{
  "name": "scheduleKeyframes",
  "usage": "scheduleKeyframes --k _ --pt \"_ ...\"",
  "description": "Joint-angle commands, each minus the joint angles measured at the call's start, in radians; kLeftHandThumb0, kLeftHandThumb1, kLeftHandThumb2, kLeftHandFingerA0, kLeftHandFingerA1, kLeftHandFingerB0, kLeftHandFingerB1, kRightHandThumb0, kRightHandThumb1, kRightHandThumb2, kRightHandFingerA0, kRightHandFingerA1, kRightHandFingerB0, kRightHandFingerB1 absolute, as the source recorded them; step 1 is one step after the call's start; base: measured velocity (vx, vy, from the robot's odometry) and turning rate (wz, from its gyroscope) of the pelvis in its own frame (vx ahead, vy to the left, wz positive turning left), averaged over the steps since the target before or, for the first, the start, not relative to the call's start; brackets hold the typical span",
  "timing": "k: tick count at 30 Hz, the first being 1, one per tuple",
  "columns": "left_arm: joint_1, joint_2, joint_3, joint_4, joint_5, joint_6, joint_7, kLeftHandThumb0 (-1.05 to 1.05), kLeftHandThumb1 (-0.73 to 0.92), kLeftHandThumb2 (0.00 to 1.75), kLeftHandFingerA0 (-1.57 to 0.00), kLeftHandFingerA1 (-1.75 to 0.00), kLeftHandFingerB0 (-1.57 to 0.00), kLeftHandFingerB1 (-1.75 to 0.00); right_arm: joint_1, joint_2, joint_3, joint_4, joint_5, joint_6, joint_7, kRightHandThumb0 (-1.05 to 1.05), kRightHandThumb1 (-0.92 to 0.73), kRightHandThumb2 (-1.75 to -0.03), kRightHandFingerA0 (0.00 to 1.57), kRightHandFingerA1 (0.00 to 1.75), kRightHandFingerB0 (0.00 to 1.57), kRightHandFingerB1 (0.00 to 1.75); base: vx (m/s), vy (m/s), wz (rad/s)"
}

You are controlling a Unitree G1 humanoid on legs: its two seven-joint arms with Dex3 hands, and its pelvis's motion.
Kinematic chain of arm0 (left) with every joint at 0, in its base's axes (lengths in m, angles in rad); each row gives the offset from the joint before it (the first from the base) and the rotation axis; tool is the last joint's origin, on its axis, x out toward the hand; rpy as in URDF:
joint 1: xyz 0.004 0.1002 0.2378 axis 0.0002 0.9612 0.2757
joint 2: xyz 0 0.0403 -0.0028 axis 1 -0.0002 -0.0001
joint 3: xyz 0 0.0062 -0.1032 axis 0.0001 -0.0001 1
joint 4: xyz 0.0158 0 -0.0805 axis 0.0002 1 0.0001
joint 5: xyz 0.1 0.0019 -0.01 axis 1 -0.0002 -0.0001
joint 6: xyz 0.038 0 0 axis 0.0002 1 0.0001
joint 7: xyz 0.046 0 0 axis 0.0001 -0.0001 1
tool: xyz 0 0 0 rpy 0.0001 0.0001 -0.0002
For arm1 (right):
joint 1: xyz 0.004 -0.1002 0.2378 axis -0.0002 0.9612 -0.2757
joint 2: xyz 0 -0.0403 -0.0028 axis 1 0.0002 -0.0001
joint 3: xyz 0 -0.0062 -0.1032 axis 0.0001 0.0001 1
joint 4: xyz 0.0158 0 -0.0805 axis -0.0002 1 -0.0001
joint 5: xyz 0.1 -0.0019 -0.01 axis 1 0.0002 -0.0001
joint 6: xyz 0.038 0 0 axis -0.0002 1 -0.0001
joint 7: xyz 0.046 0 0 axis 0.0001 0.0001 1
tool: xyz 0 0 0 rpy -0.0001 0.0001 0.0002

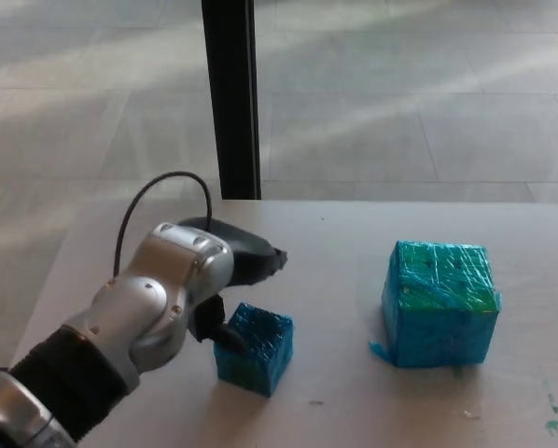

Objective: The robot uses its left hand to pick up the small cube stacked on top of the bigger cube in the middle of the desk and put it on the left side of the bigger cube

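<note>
The small blue cube (257, 347) rests on the desk (344, 252), to the left of the bigger cube (439, 302), which is blue with a green top. My left hand (234, 280) hovers just above and behind the small cube, its fingers spread apart and holding nothing. One dark fingertip (225, 336) still lies close against the cube's left face. The silver wrist and forearm hide most of the hand. My right hand does not show.
A black vertical post (230, 98) stands behind the desk's far edge. A black cable (158, 191) loops above my wrist. Small green marks (551, 422) sit near the desk's right front corner. Tiled floor lies beyond.
</note>
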Motion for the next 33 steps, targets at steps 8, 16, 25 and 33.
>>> scheduleKeyframes --k 8,16,25,33 --pt "0.011 0.05 0.763 0.0 -0.582 0.09 -0.022 -0.84 0.47 0.94 -0.02 -0.23 -0.04 -0.01 0.017 -0.029 -0.012 -0.011 0.014 -0.031 -0.002 -0.76 -0.36 -0.95 0.76 0.91 0.54 0.72 0.0 0.0 0.0" --pt "0.239 0.118 0.997 -0.106 -0.592 0.131 -0.001 -0.87 0.51 0.94 -0.08 -0.53 -0.1 -0.17 0.027 -0.036 -0.013 0.002 0.013 -0.046 -0.011 -0.73 -0.35 -0.94 0.78 0.91 0.58 0.73 0.0 0.0 0.0" --pt "0.635 0.193 1.228 0.104 -0.635 -0.032 0.044 -0.77 0.54 0.9 -0.12 -0.48 -0.04 -0.31 0.041 -0.039 -0.03 -0.042 0.04 -0.012 0.029 -0.78 -0.42 -0.76 0.75 1.05 0.57 0.86 0.0 0.0 0.0" --pt "0.848 0.105 1.483 0.196 -0.741 -0.037 0.142 -0.88 0.61 0.99 -0.06 -0.45 -0.11 -0.21 0.048 -0.037 -0.036 -0.056 0.047 -0.005 0.037 -0.81 -0.32 -0.89 0.78 1.02 0.58 0.84 0.0 0.0 0.0"
